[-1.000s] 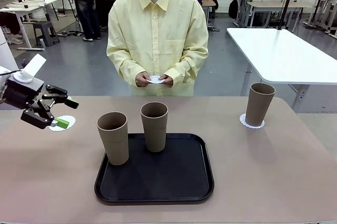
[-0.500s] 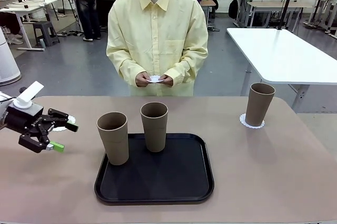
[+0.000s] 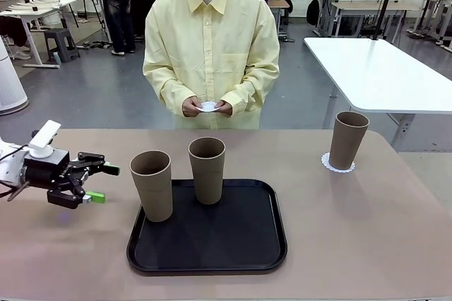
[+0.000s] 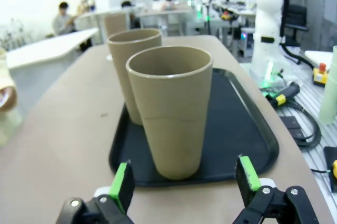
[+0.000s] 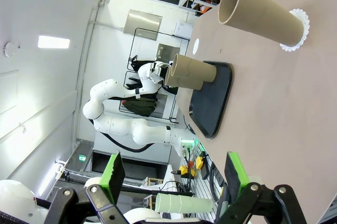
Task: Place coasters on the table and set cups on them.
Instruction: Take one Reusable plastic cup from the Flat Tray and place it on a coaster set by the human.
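Observation:
Two grey-brown cups stand on the black tray (image 3: pixel 212 244): a left cup (image 3: pixel 152 184) near its left edge and a middle cup (image 3: pixel 207 170). A third cup (image 3: pixel 347 140) stands on a lacy white coaster (image 3: pixel 337 164) at the table's right. My left gripper (image 3: pixel 104 184) is open, low over the table, just left of the left cup and pointing at it. In the left wrist view that cup (image 4: pixel 171 111) stands beyond the open left gripper (image 4: pixel 185 179). The person holds another coaster (image 3: pixel 210 107) in both hands. My right gripper (image 5: pixel 174 174) is open and holds nothing.
The right wrist view has a small white coaster (image 5: pixel 196 45) lying flat at the table's far left, past the tray (image 5: pixel 213 103). A white table (image 3: pixel 381 68) stands behind on the right. Bare beige tabletop (image 3: pixel 353 230) stretches right of the tray.
My left gripper has swung away from the coaster at the table's left, dropped lower and moved right toward the left cup. Cups and tray have not moved.

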Controlling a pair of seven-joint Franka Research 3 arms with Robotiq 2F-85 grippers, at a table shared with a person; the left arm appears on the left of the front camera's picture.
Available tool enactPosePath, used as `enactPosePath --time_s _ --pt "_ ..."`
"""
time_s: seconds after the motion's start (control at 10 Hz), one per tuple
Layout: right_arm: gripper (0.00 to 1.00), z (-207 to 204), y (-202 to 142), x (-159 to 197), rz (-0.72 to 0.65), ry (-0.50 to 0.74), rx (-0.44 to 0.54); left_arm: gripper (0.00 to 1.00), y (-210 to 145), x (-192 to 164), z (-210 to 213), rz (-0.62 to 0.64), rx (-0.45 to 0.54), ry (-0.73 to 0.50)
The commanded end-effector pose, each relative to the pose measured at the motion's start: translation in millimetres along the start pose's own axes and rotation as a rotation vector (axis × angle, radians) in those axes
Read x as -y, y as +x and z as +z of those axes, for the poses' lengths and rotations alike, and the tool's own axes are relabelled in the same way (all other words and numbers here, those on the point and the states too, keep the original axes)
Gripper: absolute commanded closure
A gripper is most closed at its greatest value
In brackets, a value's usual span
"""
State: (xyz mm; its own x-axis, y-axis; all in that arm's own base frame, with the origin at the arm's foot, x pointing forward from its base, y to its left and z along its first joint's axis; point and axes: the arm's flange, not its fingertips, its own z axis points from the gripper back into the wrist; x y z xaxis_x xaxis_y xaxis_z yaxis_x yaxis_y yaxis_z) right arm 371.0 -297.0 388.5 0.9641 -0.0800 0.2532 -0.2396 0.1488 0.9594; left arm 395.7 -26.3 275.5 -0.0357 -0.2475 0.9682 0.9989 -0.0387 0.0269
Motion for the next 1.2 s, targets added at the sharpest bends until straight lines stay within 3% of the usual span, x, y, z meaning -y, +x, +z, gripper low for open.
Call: enactPosePath --time_s 0.0,0.4,0.5,1.1 --pt "0.0 -0.3 0.8 0.2 -0.017 -0.007 0.001 0.0 -10.6 -8.9 -10.8 -0.013 0.029 -0.018" --pt "0.0 -0.3 0.8 0.2 -0.017 -0.007 0.001 0.0 -2.9 -7.0 -15.0 0.012 0.062 0.038" --pt "0.0 -0.3 0.8 0.2 -0.017 -0.007 0.001 0.0 -7.8 -10.1 -16.9 0.018 0.023 -0.02" --pt "0.0 -0.3 0.8 0.2 -0.017 -0.007 0.001 0.0 -7.8 -10.1 -16.9 0.018 0.023 -0.02"
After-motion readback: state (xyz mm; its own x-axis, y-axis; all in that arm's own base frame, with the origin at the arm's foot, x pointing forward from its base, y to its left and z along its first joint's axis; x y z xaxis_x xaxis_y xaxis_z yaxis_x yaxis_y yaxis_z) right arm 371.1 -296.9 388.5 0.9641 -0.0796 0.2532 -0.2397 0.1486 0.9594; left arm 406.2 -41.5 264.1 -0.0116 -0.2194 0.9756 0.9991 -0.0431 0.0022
